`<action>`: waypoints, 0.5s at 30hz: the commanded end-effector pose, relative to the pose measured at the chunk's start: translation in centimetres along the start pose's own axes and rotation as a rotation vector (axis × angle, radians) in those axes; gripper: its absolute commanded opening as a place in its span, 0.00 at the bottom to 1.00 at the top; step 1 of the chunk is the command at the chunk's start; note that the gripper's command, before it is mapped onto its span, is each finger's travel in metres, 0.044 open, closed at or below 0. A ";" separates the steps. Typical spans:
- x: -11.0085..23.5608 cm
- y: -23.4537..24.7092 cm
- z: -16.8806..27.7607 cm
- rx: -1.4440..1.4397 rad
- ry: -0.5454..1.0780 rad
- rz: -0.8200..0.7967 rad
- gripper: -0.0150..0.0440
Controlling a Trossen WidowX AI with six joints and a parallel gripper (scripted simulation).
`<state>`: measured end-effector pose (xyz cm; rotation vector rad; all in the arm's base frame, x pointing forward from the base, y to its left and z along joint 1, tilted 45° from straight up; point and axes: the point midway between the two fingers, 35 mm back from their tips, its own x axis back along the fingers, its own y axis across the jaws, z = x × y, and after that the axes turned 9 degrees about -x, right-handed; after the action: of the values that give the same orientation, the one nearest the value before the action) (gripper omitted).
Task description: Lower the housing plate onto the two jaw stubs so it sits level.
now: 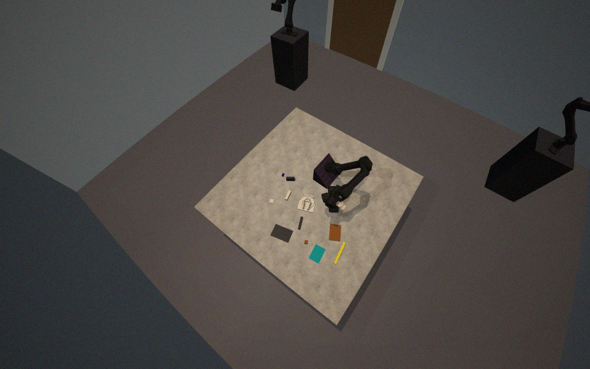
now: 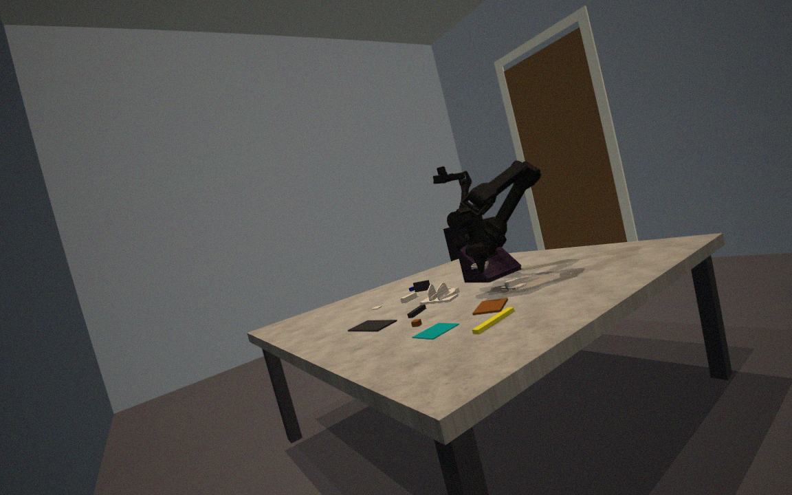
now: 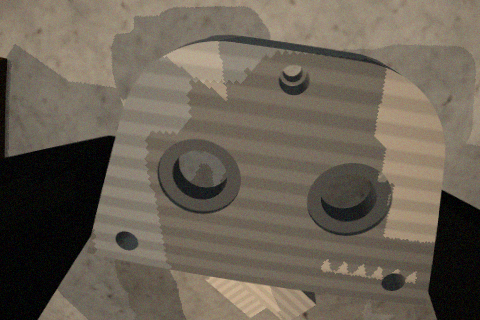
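My gripper point(image 1: 331, 202) point(image 2: 478, 265) point(image 3: 270, 178) is shut on the pale housing plate point(image 3: 272, 150) point(image 2: 477, 266), with one dark finger at its left and right edges in the wrist view. The plate has two large ringed holes, a small stepped hole and two small corner holes. It is held above the table, to the right of the pale base point(image 1: 307, 210) point(image 2: 449, 298) and apart from it. Two pale jaws stand on the base; their stubs are too small to make out. The base is not in the wrist view.
A pale ridged piece point(image 3: 260, 297) point(image 2: 513, 284) lies on the table below the held plate. An orange plate point(image 1: 334, 232) point(image 2: 489, 306), yellow bar point(image 1: 339, 253) point(image 2: 493, 320), teal plate point(image 1: 316, 253) point(image 2: 436, 331) and dark plate point(image 1: 281, 232) point(image 2: 372, 325) lie around the base.
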<state>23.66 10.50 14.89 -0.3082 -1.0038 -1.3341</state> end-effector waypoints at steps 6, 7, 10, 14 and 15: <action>-0.2 0.1 -2.8 0.208 0.001 0.006 0.85; -0.2 0.1 -3.2 0.231 0.001 0.006 0.85; -0.3 0.1 -4.1 0.301 0.001 0.008 0.85; -0.3 0.0 -5.3 0.394 0.002 0.009 0.85; -0.3 -0.1 -5.6 0.418 0.003 0.009 0.85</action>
<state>25.63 7.39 12.12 -0.0505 -1.2140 -1.1243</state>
